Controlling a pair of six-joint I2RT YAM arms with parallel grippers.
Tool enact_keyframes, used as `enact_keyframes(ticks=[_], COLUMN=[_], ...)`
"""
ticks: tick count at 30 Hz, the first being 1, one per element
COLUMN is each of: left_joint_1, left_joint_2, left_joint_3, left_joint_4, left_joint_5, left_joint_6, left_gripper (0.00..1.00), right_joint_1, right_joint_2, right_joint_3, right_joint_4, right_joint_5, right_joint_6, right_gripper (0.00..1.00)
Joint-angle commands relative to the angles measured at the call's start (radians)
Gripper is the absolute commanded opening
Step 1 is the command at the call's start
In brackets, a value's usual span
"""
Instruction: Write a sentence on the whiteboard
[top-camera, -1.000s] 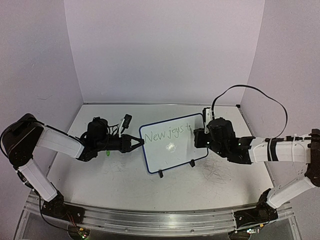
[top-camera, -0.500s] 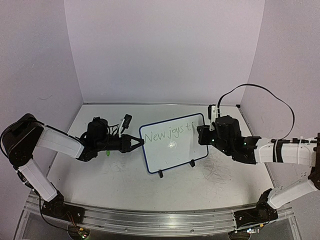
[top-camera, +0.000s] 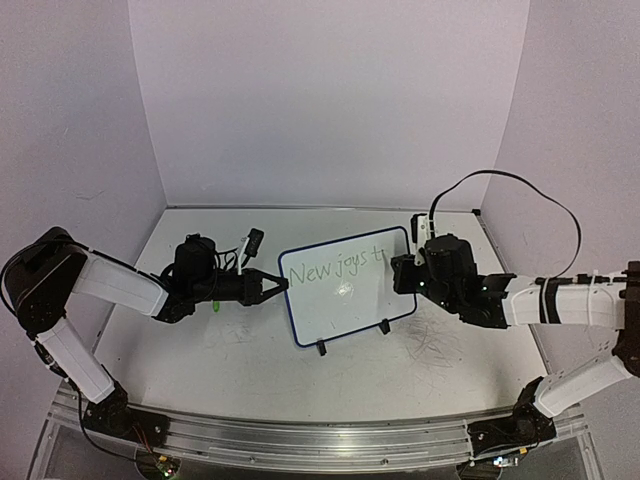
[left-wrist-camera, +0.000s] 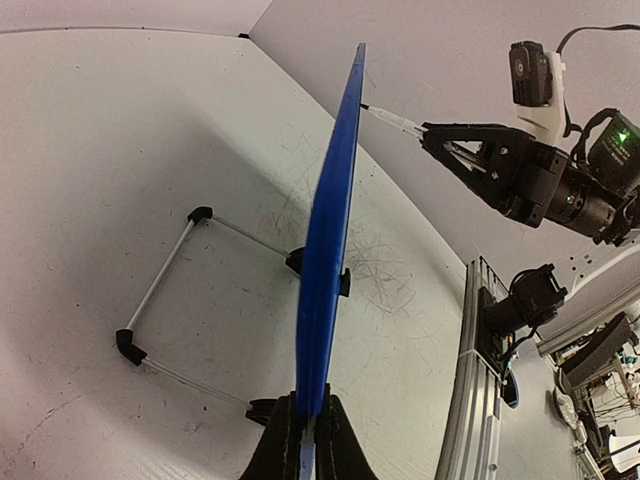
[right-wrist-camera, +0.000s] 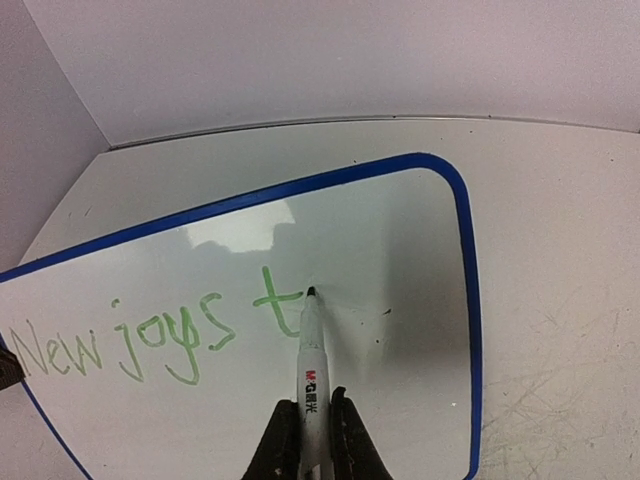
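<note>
The whiteboard (top-camera: 345, 290) stands tilted on its two black feet mid-table; its blue rim (left-wrist-camera: 330, 215) shows edge-on in the left wrist view. My left gripper (top-camera: 280, 284) (left-wrist-camera: 303, 432) is shut on the board's left edge. The sentence (top-camera: 335, 268) (right-wrist-camera: 160, 335) reads "New joys t" in thin green letters. My right gripper (right-wrist-camera: 310, 425) (top-camera: 405, 262) is shut on a white marker (right-wrist-camera: 312, 355), whose dark tip touches the board at the right end of the crossbar of the "t" (right-wrist-camera: 275, 300).
The board's wire stand (left-wrist-camera: 165, 300) lies behind it on the tabletop. Grey scribbles (top-camera: 435, 345) mark the table at the right front. Purple walls close in the back and sides. A metal rail (top-camera: 300, 440) runs along the near edge.
The right gripper shifted slightly to the right. The left arm and the board stayed still.
</note>
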Motion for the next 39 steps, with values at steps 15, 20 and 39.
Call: enact_keyframes(ticks=[15,20,39], left_joint_1=[0.001,0.000,0.000], left_joint_2=[-0.024,-0.028,-0.023], left_joint_3=[0.037,0.035,0.033], left_joint_4=[-0.017,-0.019,-0.020], left_joint_5=[0.014,0.013,0.025], left_joint_6=[0.012,0.012,0.014], left_gripper=[0.00,0.00,0.00], right_joint_1=[-0.003,-0.004,-0.004], right_joint_2=[-0.018,-0.026,0.009], right_joint_3=[-0.031,-0.043,-0.007], right_joint_4=[-0.011,-0.011,0.062], right_joint_5=[0.000,0.004,0.075], right_joint_6=[0.013,0.022,0.003], right_gripper=[0.00,0.00,0.00])
